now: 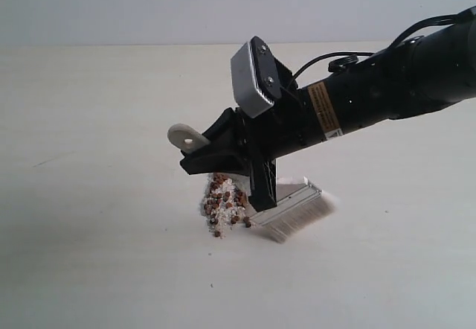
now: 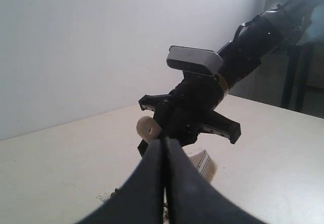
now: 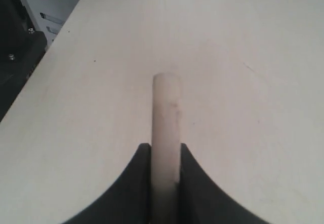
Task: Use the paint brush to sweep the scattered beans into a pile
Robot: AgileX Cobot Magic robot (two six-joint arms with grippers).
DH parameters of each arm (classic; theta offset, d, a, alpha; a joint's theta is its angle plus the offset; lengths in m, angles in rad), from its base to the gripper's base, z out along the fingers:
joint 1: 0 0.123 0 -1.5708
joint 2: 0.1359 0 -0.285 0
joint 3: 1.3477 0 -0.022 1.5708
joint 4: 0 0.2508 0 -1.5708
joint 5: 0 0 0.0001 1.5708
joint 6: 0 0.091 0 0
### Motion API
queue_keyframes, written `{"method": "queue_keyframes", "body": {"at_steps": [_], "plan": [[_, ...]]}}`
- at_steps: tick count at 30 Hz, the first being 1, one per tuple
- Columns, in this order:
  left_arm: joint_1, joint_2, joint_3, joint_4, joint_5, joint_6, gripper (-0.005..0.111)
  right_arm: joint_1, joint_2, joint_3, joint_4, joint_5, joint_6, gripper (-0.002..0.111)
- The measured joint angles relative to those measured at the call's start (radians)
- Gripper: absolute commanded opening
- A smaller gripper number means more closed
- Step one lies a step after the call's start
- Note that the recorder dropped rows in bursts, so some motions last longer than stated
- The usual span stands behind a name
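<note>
From where I stand, the right arm reaches in over the pale tabletop from the right side, and the right tool has the paint brush clamped by its pale wooden handle. The two dark fingers are closed narrowly against either side of the handle, which runs out past them. In the exterior view the brush is tilted. The end of the handle, with its hole, pokes up and out to the left of the tool. The silver ferrule and off-white bristles slant down to the right, with the bristle tips on the tabletop. The pile lies right under the tool and just beside the bristles on their left. It is a small dense heap of the beans, reddish-brown, mixed with white crumbs. A few single beans lie at the heap's lower edge, close to the brush. The left tool is not visible in the exterior view. Its own wrist camera shows its dark fingers pressed fully together with nothing between them. They are raised off the tabletop and pointing toward the right arm and the brush. A silver-grey camera rides on top of the right wrist.
</note>
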State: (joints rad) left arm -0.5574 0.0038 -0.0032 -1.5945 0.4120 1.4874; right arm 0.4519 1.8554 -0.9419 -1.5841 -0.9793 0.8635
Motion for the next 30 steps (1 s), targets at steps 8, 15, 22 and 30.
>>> {"method": "queue_keyframes", "body": {"at_steps": [8,15,22,30], "plan": [[0.000,0.000,0.000,0.000,0.000,0.000,0.000,0.000,0.067,0.000,0.126,0.004,-0.121,0.000],[0.000,0.000,0.000,0.000,0.000,0.000,0.000,0.000,0.079,-0.015,0.196,0.006,-0.198,0.000],[0.000,0.000,0.000,0.000,0.000,0.000,0.000,0.000,0.079,-0.063,0.203,-0.065,-0.166,0.000],[0.000,0.000,0.000,0.000,0.000,0.000,0.000,0.000,-0.003,-0.068,0.193,0.027,-0.046,0.000]]}}
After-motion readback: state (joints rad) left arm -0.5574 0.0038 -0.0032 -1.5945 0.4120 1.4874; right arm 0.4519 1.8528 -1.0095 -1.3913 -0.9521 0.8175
